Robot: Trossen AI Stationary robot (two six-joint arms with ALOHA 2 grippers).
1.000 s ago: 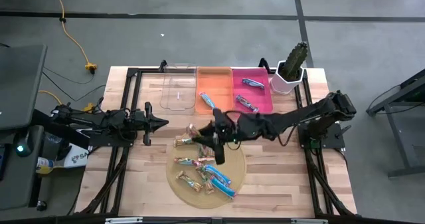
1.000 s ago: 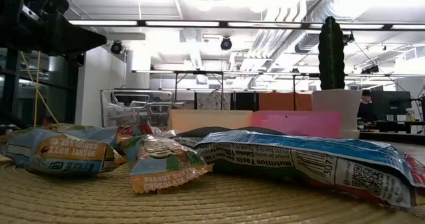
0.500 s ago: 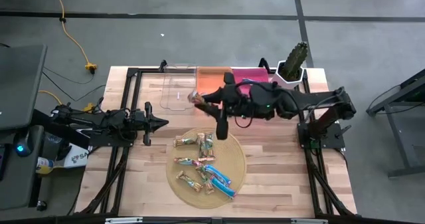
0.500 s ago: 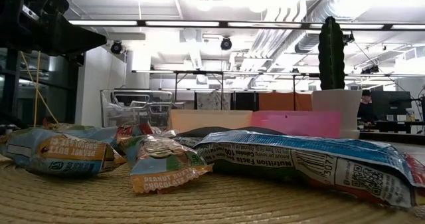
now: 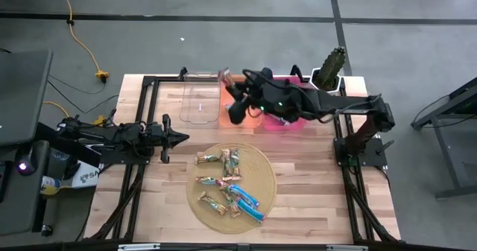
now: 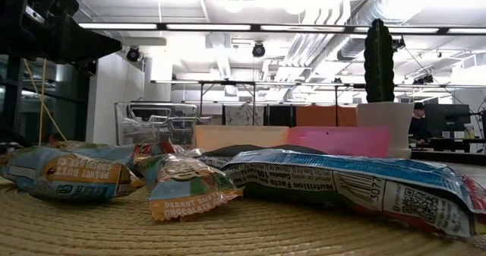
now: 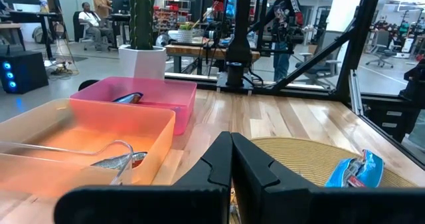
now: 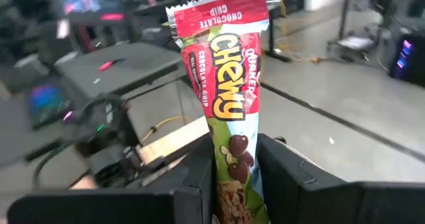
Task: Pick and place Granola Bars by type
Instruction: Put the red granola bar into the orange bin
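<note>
We see the right gripper (image 5: 226,78) clamped on a red-topped Chewy chocolate chip granola bar (image 8: 229,98) above the far edge of the clear and orange plastic bins (image 5: 239,87), while the left gripper (image 5: 181,137), fingers closed together, waits beside the round woven mat (image 5: 264,169).

Closed dark left gripper (image 7: 231,159) facing translucent orange bin (image 7: 86,134), pink bin (image 7: 143,101), round woven mat (image 7: 312,159) with 2 blue-wrapped bars (image 7: 354,171).

Robotics lab: workbenches (image 7: 199,48), ceiling ducts (image 6: 334,36)
</note>
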